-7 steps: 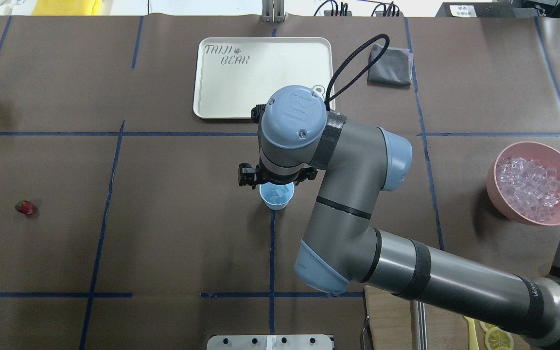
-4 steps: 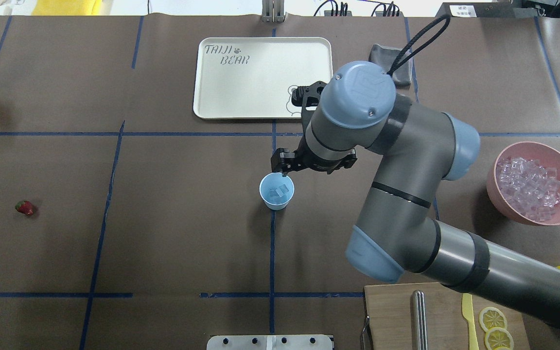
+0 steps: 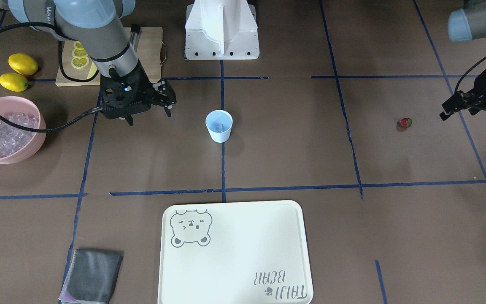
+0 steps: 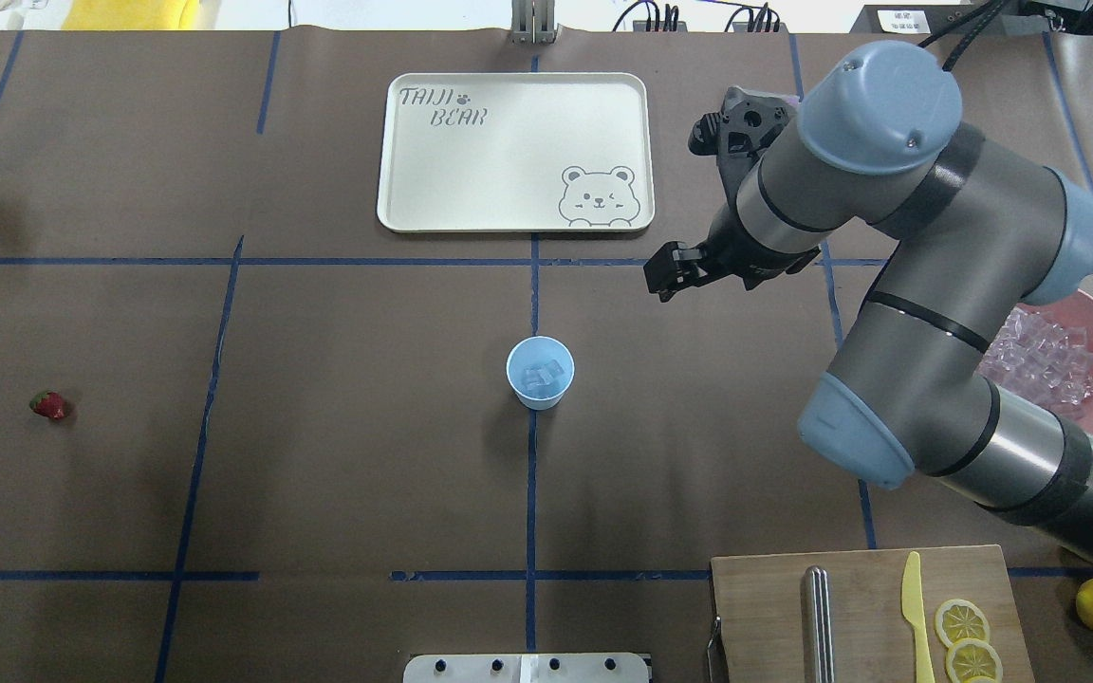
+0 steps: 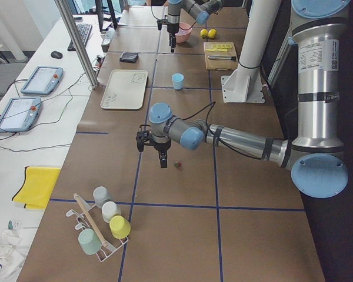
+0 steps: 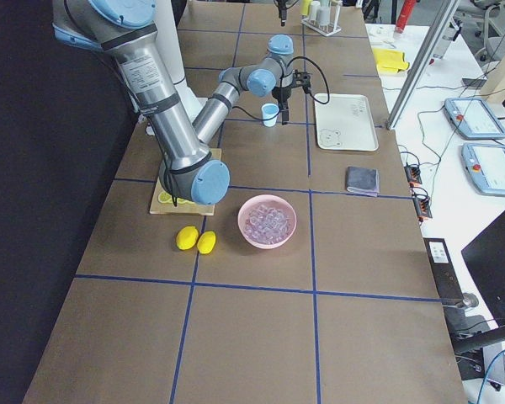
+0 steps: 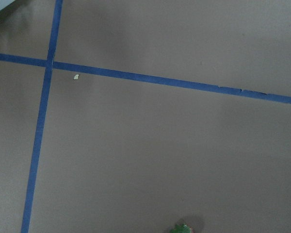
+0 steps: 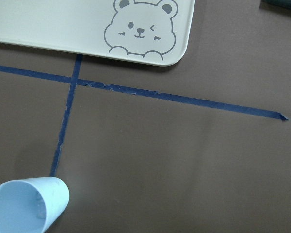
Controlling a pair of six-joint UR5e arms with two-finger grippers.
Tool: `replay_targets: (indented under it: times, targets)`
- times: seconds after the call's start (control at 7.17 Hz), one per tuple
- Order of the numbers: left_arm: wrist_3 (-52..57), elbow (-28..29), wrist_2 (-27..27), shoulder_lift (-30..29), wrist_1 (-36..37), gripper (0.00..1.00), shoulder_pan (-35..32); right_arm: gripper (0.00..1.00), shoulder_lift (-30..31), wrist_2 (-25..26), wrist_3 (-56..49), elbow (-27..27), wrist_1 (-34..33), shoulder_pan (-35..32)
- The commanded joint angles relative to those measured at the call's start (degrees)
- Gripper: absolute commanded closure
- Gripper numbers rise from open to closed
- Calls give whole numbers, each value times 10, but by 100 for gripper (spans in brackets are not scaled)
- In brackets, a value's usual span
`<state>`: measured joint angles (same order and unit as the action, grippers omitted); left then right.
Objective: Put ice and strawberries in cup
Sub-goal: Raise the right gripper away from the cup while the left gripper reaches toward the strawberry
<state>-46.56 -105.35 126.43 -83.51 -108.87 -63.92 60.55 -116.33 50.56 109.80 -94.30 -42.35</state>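
The cup (image 3: 219,126) stood upright with a few cubes of ice (image 4: 540,376) in it. The strawberry (image 3: 404,123) lay well apart from the cup, on the robot's left. The left gripper (image 3: 460,110) hung beyond the berry from the cup, jaws spread and empty. The right gripper (image 3: 148,109), likewise spread and empty, was off the cup's other side. I reckoned an off-centre pinch could roll or bruise that small rounded berry, and a low carry might knock the light cup over.
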Motion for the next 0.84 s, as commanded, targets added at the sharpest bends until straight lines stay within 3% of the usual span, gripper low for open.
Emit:
replay_targets:
  times: [0.0,0.56,0.7]
  targets:
    - [-79,7,-61,16,-54,0,70,1,24,-21,-52,1,3,-34]
    - [-129,15,-82,16,-81,0,118,1,29,-20,-56,0,4,-40]
    - [-143,43,-83,16,-126,0,126,1,29,-20,-56,0,4,-40]
